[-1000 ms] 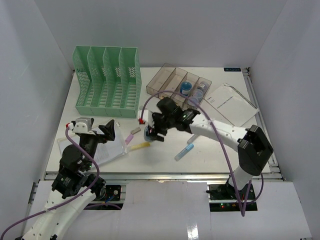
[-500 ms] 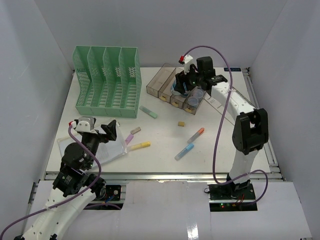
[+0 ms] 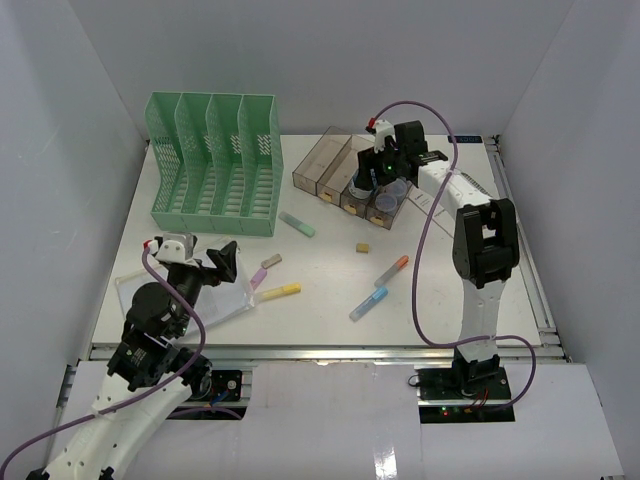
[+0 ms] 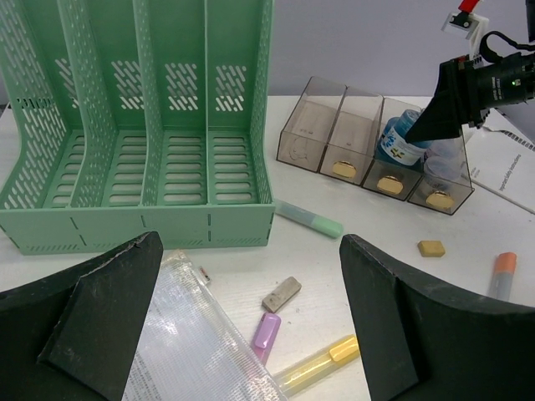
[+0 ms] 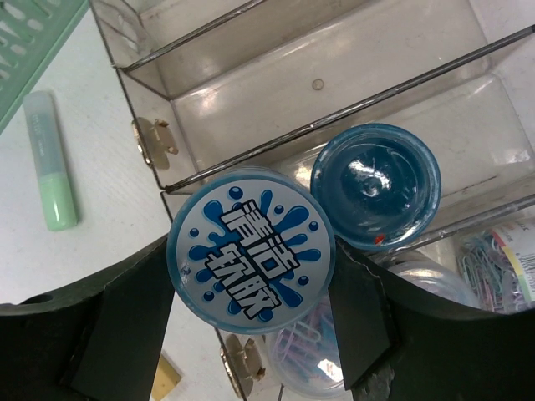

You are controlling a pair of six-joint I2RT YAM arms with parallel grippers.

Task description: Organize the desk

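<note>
White counter (image 3: 440,290): fills the scene from the near rail to the far wall, and is only partly tidied.
Green file rack (image 3: 213,165): far left, all slots bare.
Right arm: a second ago it was low over the middle of the counter; it has since swung to the far side.
Clear tray (image 3: 322,158): far centre, just right of the rack, now under that arm.
Right gripper (image 5: 249,280): jaws clamped on a blue-lidded jar (image 5: 251,251), poised at the third compartment beside a second blue tub (image 5: 376,188). I can't tell whether it has bottomed out.
Left gripper (image 4: 251,326): jaws wide, holding nothing, hanging over a clear plastic sleeve (image 4: 196,334) at the near left.
Meaning: one item has gone from the open counter to storage; I'd say release comes next.
Leftovers: green highlighter (image 3: 297,224), yellow highlighter (image 3: 280,291), blue marker (image 3: 367,304), orange marker (image 3: 392,270) and tan eraser (image 3: 364,247) lie loose mid-counter.
</note>
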